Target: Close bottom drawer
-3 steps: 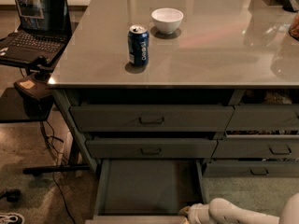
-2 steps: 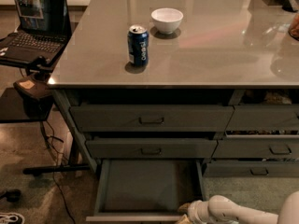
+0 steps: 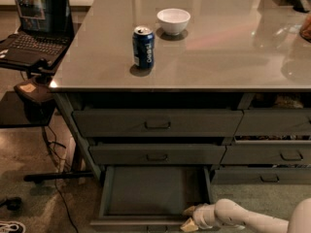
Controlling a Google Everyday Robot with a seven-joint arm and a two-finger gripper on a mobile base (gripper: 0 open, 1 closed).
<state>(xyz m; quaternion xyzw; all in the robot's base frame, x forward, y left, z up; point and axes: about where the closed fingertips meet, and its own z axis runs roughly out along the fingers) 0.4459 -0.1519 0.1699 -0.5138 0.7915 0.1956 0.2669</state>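
Nudged slightly inward since a second ago, the dark grey shallow bottom drawer (image 3: 155,191) stands mostly open. At its front's right end my white two-finger gripper (image 3: 188,217) rests, fingers (image 3: 190,209) closed. Mid-push, I judge; next, a steady drive straight in.

The gripper (image 3: 188,217) is at the front right corner of the pulled-out bottom drawer (image 3: 155,191), fingers (image 3: 189,210) closed; behind and above the fingers stands the table (image 3: 233,47); on it the can (image 3: 143,46), left of the fingers; the bowl (image 3: 173,21) behind the can; the laptop (image 3: 36,23) far left.
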